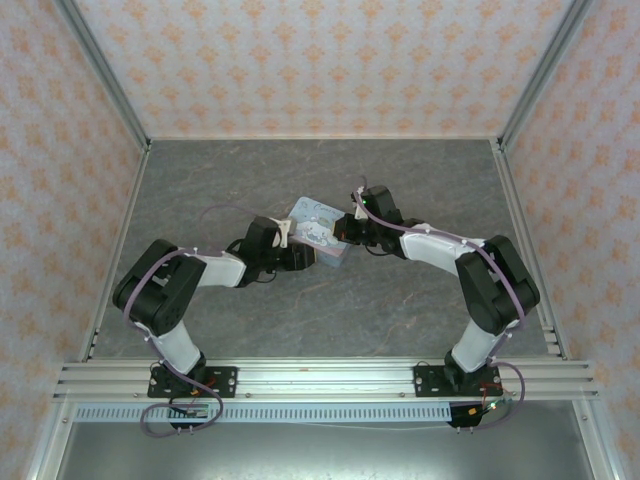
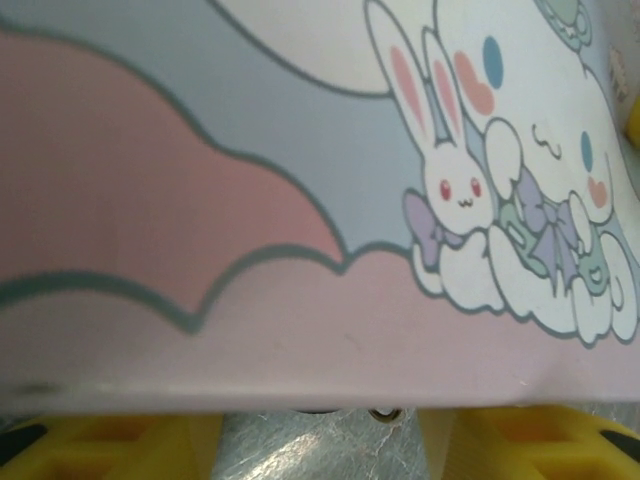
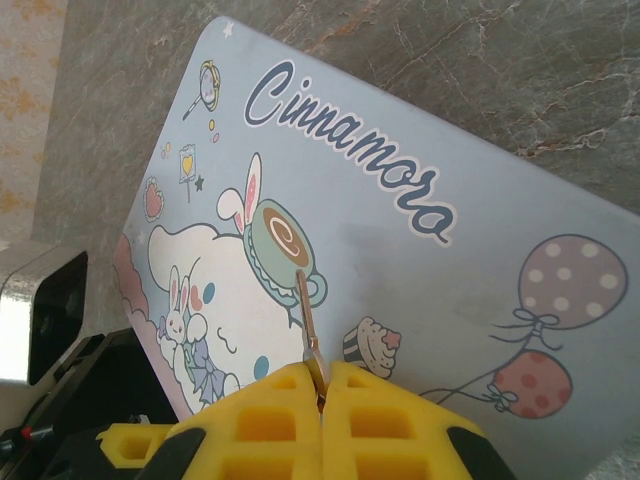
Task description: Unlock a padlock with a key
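- The left pincer (image 1: 287, 240) is sitting at the left edge of the cartoon-printed tin (image 1: 322, 230). In the left wrist view its yellow fingers (image 2: 100, 445) are standing apart with bare tabletop (image 1: 400, 310) showing between them, so it is gripping nothing. Whether the tips are touching the tin wall I cannot tell.
- The tin is lying on the tabletop between the two arms, with its printed lid facing up. It is looking like thin, smooth painted metal: light, stiff and apt to slide if pushed from one side, so bracing it across opposite edges is seeming the safer hold.
- I cannot tell where the padlock is sitting. A small dark rounded bit (image 2: 385, 413) is peeping out under the tin's lower edge in the left wrist view, and it may belong to it.
- The key (image 3: 308, 318) is sticking out from the right pincer (image 3: 322, 385), whose jaws are pressing fully together on its near end. The thin pale blade is pointing out over the lid.
- The key is looking tiny, rigid and slick. A pinch at the head is leaving the blade free, but it is likely twisting in the pads under any side load, so a straight, gentle push along the blade is seeming wise.
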Controlling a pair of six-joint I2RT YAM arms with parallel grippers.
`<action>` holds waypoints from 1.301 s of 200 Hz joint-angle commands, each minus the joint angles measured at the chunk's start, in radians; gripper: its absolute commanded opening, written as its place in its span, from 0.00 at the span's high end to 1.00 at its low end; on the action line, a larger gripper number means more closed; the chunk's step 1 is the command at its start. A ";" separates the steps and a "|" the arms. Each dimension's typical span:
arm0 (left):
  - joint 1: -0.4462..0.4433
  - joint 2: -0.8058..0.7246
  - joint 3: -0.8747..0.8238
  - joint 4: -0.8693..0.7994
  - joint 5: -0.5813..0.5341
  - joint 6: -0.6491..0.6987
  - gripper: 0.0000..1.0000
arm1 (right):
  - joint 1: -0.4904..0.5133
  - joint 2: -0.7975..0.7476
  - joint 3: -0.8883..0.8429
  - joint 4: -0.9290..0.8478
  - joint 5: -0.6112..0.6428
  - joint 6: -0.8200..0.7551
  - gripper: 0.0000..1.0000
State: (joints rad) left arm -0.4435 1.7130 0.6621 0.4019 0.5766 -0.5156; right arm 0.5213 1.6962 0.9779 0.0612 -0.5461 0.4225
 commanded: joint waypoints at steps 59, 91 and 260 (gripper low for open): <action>-0.057 0.012 0.017 0.007 -0.019 -0.014 0.52 | 0.005 0.007 -0.036 -0.048 0.021 -0.019 1.00; -0.064 0.013 0.029 0.010 -0.071 -0.073 0.55 | 0.004 0.002 -0.041 -0.045 0.018 -0.020 1.00; -0.100 -0.022 0.053 -0.020 -0.159 -0.152 0.72 | -0.002 -0.074 -0.033 0.015 -0.007 -0.032 1.00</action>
State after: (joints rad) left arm -0.5308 1.7306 0.6804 0.4042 0.4576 -0.6453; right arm 0.5209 1.6749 0.9516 0.0837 -0.5468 0.4171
